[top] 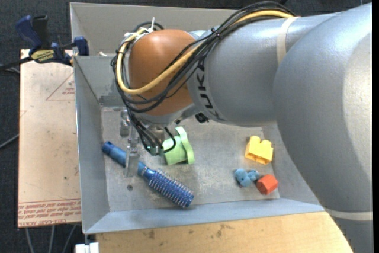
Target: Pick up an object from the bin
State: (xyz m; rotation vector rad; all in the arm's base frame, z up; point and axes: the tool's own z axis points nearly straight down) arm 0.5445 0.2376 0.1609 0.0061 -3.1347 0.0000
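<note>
My gripper (130, 163) hangs below the orange cover at the left of the bin, low over the floor. It stands right at the handle of a blue hairbrush (169, 188), which lies slanted from the left wall toward the front, bristle head nearest the front wall. The gripper hides the middle of the handle. A light green plastic piece (179, 150) lies just to the right of the gripper, partly under the wrist.
A yellow block (259, 149) lies at the right of the bin floor. In front of it sit a small blue figure (243, 176) and an orange-red block (267, 184). The arm covers the bin's back and right.
</note>
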